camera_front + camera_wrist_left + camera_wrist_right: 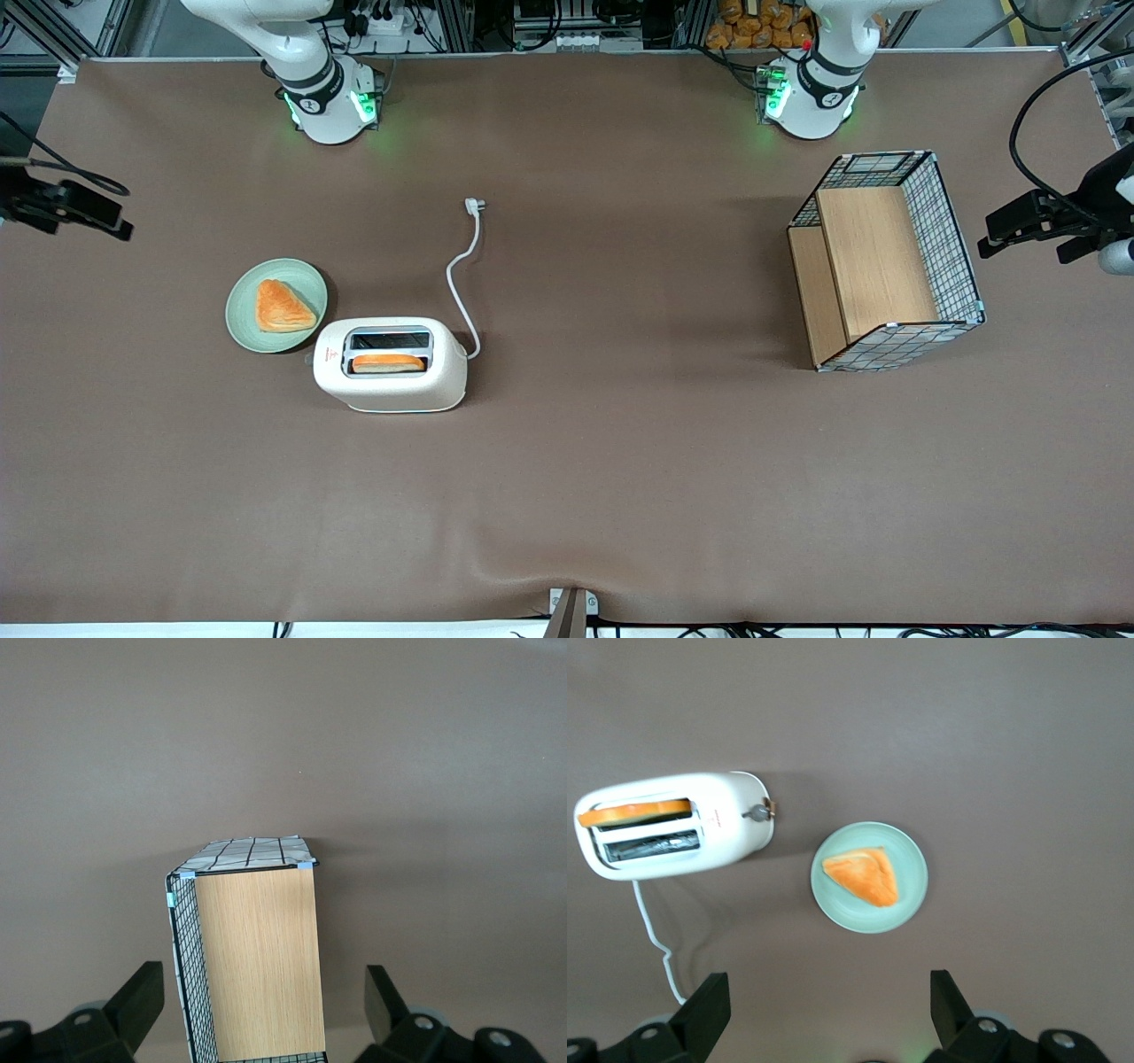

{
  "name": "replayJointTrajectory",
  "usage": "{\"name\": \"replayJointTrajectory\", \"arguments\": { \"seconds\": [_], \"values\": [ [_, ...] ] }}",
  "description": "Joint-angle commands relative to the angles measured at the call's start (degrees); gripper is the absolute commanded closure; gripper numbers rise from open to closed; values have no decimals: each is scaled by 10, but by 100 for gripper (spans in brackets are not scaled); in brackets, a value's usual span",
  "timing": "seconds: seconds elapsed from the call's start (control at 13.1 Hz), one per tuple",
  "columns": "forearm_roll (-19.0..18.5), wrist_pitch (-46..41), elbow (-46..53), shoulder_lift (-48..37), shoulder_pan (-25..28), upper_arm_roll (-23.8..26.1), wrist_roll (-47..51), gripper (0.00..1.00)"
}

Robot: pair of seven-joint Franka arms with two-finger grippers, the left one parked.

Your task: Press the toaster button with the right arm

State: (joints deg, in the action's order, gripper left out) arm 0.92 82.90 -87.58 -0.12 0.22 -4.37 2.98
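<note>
Jaws (pixel 824 1014): spread wide, empty; hovering high above desk (pixel 620 461)
Toaster button (pixel 758 811): projecting from narrow end of toaster (pixel 673 826), facing plate (pixel 869 876)
Risk, miss: small nub; off-centre descent glances off
Risk, shove: sideways push slides toaster
Risk, collision: plate with pastry (pixel 862 875) just beside nub

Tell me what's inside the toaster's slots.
The toaster holds one orange slice of bread in the slot nearer the front camera; the other shows only metal. Its lower part is hidden. The gripper hangs above, open.

Bright, even overhead light — soft shadows beside toaster (pixel 391 364) & basket (pixel 886 260); pics sharp, no glare.
</note>
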Motion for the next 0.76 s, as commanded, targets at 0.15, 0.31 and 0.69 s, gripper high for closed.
{"name": "replayJointTrajectory", "arguments": {
  "seconds": [0.15, 0.31, 0.69],
  "values": [
    [-15, -49, 30, 6, -8, 8, 1, 0],
    [-16, -58, 29, 5, -3, 9, 1, 0],
    [-15, -55, 20, 0, 2, 10, -15, 0]
  ]
}}
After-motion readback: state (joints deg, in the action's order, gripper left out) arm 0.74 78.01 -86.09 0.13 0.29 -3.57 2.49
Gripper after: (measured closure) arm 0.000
